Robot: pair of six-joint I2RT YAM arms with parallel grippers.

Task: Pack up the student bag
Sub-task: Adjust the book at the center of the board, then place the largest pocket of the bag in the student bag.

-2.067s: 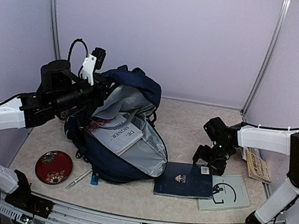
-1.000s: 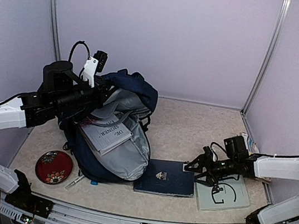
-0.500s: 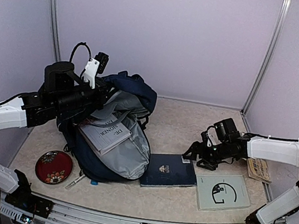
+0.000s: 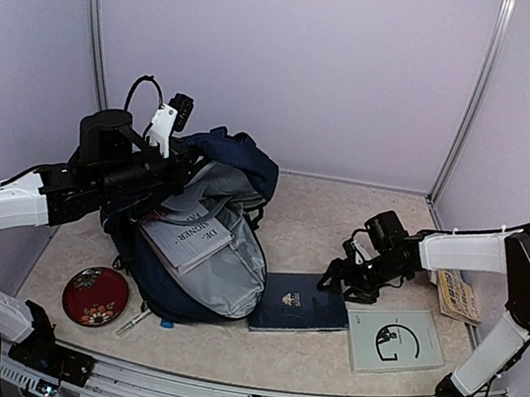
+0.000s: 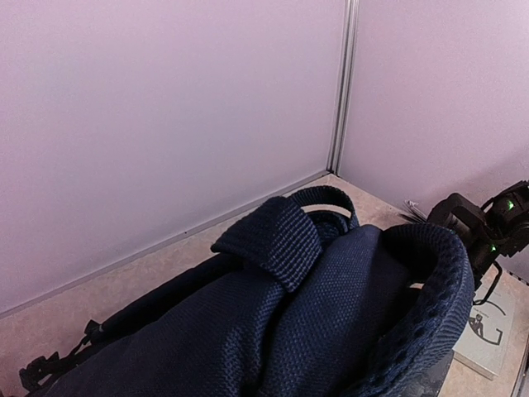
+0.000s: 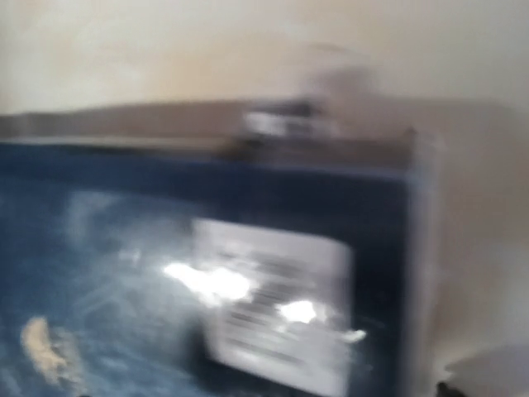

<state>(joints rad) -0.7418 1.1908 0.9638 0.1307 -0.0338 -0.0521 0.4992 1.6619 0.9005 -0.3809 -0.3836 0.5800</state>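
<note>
The student bag is navy blue with grey lining and stands half upright at the left, its mouth open. A white book sticks out of it. My left gripper is at the bag's top rim and holds it up. The left wrist view shows the bag's fabric, not the fingers. A navy book lies flat beside the bag. My right gripper is low at that book's far right corner. The right wrist view is blurred and shows the navy cover with a white label, but no fingers.
A pale grey book with a black symbol lies right of the navy book. A booklet lies by the right wall. A red plate, a pen and a small blue item lie in front of the bag.
The bag was pulled more upright and narrower. The navy book slid left toward the bag. My right gripper shifted slightly left and turned, still at the navy book's far right corner.
</note>
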